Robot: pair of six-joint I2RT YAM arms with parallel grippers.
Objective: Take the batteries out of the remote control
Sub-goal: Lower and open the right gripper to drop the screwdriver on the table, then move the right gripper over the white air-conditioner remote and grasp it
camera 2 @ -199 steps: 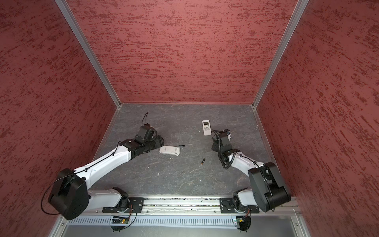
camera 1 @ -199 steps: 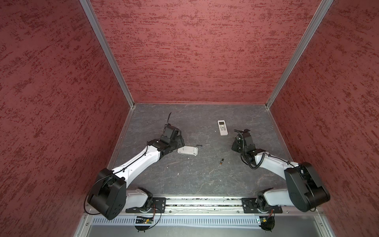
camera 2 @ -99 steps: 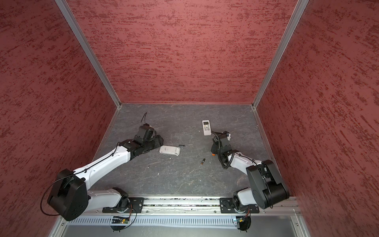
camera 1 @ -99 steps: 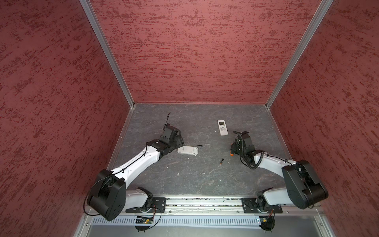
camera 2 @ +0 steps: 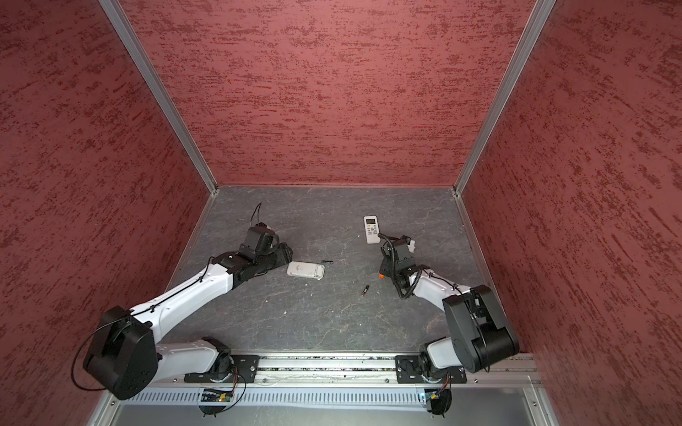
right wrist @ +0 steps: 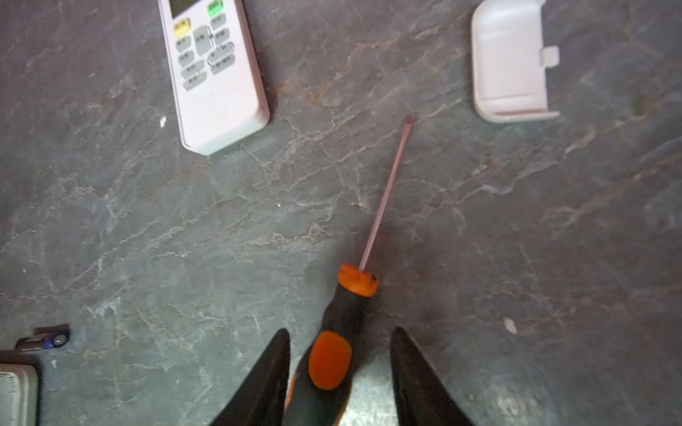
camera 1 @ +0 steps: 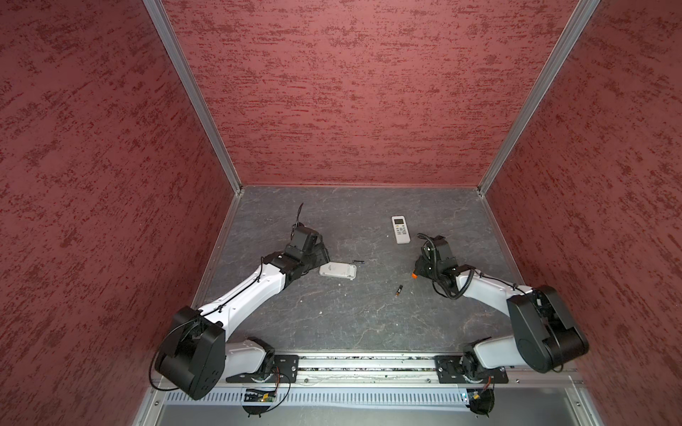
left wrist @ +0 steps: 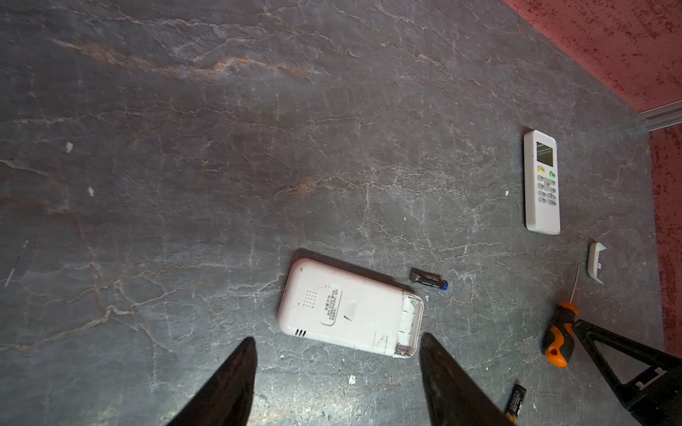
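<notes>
The left gripper (left wrist: 337, 337) hovered with its jaws apart and empty, just short of a white remote control (left wrist: 347, 310) lying face down with its battery bay uncovered. One battery (left wrist: 429, 279) lay just beside that bay. A second battery (camera 1: 398, 290) lay on the grey table (left wrist: 184, 184) between the arms. The right gripper (right wrist: 340, 331) had its jaws spread on either side of a screwdriver (right wrist: 330, 359) handle.

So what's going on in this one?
The face-down remote lies just ahead of the open left gripper, its battery bay uncovered and seemingly empty. A blue-tipped battery lies loose on the table beside that remote, and a gold-ended battery lies nearer the robot's base. The right gripper is open astride the screwdriver, which rests on the table. A second remote lies face up, with a white cover near it.
</notes>
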